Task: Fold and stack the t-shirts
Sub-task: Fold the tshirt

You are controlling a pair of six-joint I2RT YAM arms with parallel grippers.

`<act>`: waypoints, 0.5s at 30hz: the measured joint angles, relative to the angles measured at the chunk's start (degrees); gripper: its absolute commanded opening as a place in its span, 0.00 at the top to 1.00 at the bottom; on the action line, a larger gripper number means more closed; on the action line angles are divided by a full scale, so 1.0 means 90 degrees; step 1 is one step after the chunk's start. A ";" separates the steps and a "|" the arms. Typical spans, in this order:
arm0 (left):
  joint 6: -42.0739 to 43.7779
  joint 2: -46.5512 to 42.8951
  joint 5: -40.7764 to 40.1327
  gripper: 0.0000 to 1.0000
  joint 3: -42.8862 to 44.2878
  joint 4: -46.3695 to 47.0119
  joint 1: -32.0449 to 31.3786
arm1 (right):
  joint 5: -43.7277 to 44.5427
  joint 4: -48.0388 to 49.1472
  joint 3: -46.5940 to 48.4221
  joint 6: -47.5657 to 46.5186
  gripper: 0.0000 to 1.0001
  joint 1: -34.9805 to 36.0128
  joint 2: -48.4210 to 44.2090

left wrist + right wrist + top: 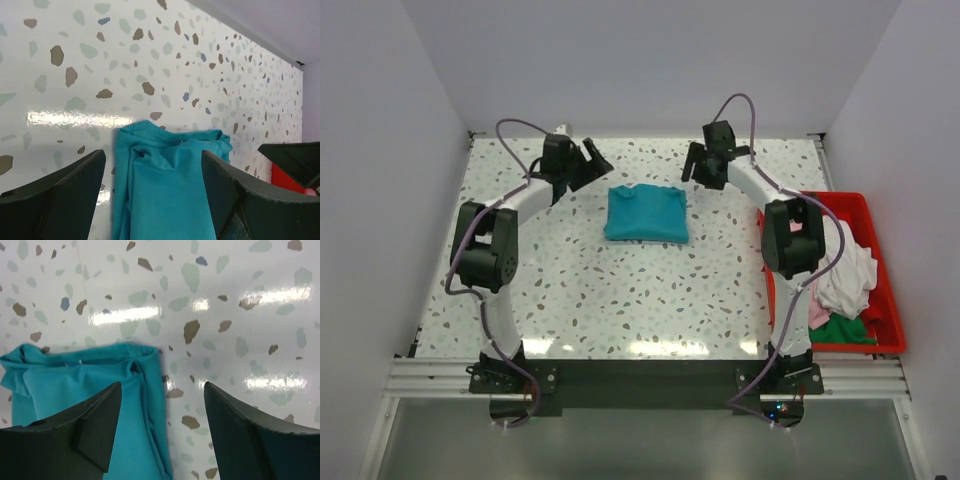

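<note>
A teal t-shirt (646, 213) lies folded into a rough square on the speckled table (620, 300), a little behind its middle. My left gripper (592, 160) hangs open and empty above the table, behind and left of the shirt. My right gripper (692, 163) hangs open and empty behind and right of it. In the left wrist view the teal shirt (170, 185) shows between the open fingers (60, 195). In the right wrist view the shirt's edge (90, 390) lies between the open fingers. White, pink and green shirts (845, 280) lie piled in the red bin.
The red plastic bin (885, 290) stands at the table's right edge, beside the right arm. White walls close in the table at the back and both sides. The red bin's corner shows in the left wrist view (285, 177).
</note>
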 measured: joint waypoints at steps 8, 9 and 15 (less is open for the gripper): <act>0.0476 -0.0748 -0.0993 0.46 -0.0146 -0.0296 -0.0590 | 0.0627 0.0209 -0.1151 -0.0138 0.46 0.1027 -0.1098; 0.0525 -0.0748 -0.1144 0.49 -0.0153 -0.0357 -0.0753 | 0.0678 0.0265 -0.1207 -0.0146 0.47 0.1207 -0.1115; 0.0602 -0.0704 -0.1474 0.57 -0.0376 -0.0486 -0.1642 | 0.0678 0.0486 -0.1328 -0.0160 0.53 0.1785 -0.0855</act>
